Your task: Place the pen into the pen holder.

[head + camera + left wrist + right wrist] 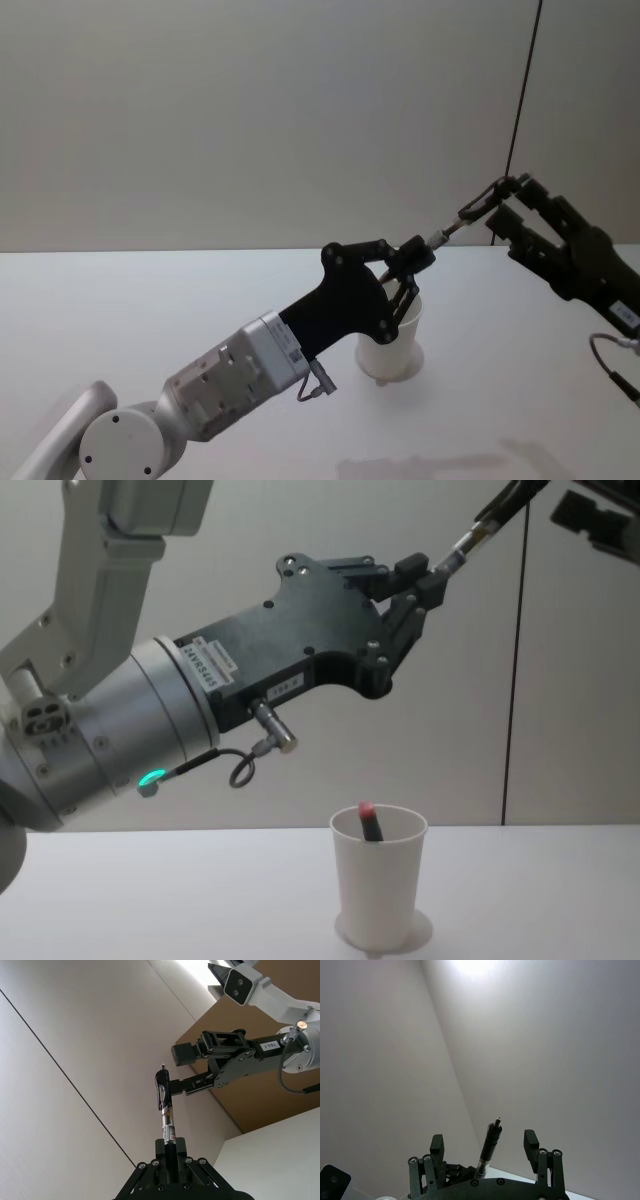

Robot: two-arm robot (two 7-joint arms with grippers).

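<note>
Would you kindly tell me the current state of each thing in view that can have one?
Slim black and silver pen: held in the air, tilted, with one end gripped.
Left hand: shut on the pen, above the cup.
Right hand: open, with its fingers on either side of the pen's far end.
White tapered paper cup: upright on the white table, with a red-tipped stick inside.

We seem to be in a lab or test room: a bare white table (120, 300) stands against plain pale wall panels (250, 110) (a dark seam (514, 680) runs between two of them), with a brown panel (270, 1090) higher up and no household furnishings around.
</note>
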